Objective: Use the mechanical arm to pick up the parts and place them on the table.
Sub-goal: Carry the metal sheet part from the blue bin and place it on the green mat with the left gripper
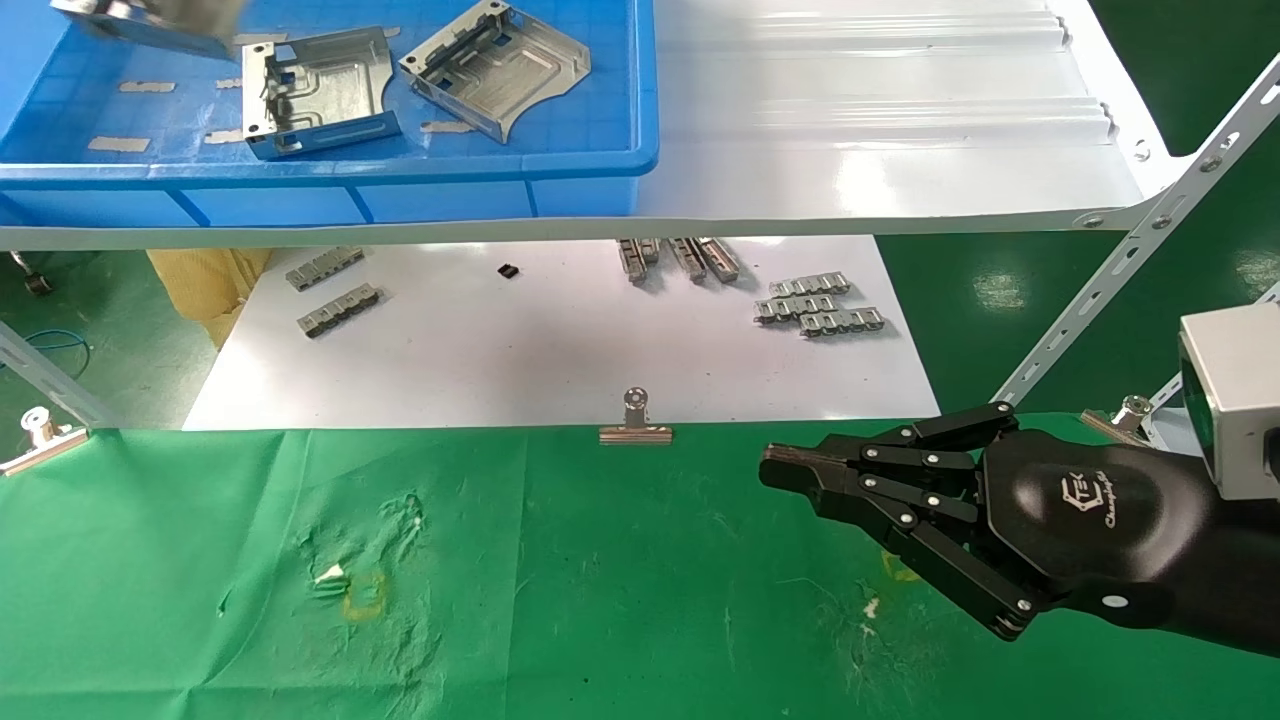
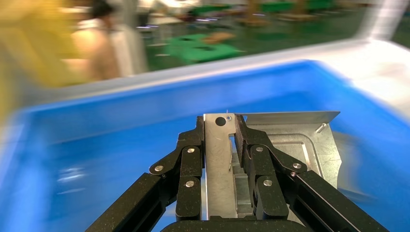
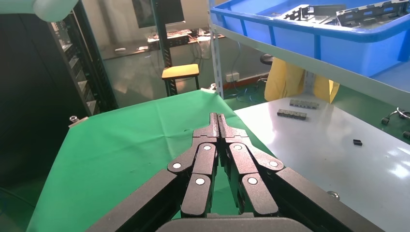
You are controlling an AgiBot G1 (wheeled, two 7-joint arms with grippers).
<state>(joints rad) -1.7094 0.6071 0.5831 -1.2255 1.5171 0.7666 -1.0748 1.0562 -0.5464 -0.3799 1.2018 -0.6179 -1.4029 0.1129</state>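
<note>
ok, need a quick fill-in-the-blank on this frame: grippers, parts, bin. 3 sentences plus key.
1. The left gripper is shut on a metal ____.
2. Two more parts lie in the ____ bin on the shelf.
3. The right gripper, fingers together and holding nothing, hovers over the ____ cloth.

Missing words: part; blue; green
</note>
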